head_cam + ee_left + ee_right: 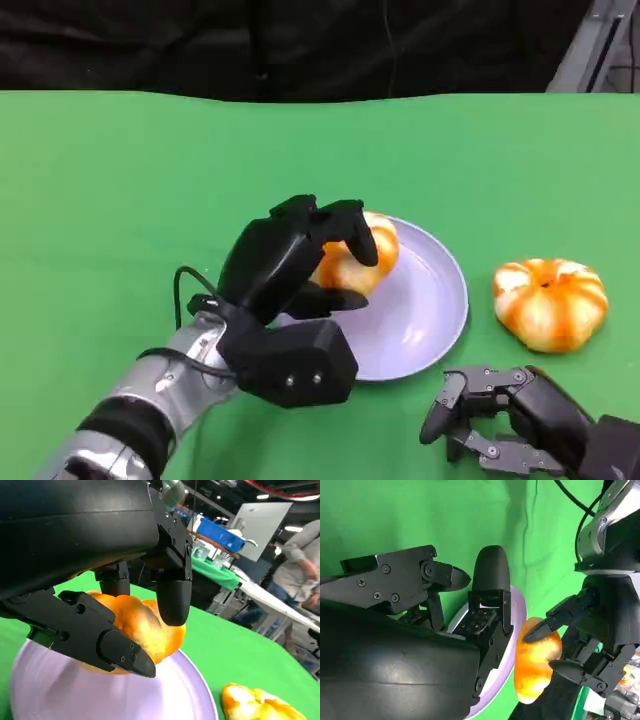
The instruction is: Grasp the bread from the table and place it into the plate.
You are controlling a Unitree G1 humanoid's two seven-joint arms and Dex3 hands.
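The left hand (300,262) is pinching a glossy golden bread roll (362,262) over the smooth lavender plate (425,310); lowering it fully before spreading the fingers is advisable. 1 lobed, pumpkin-shaped bread (550,302) is lying right of the plate. The right hand (500,412) is resting empty, fingers loosely curled apart.

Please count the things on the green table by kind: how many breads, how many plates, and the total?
Bread: 2, one held by the left hand over the plate, the other lying on the table beside the plate, near the right hand.
Plate: 1, pale purple.
Total: 3.
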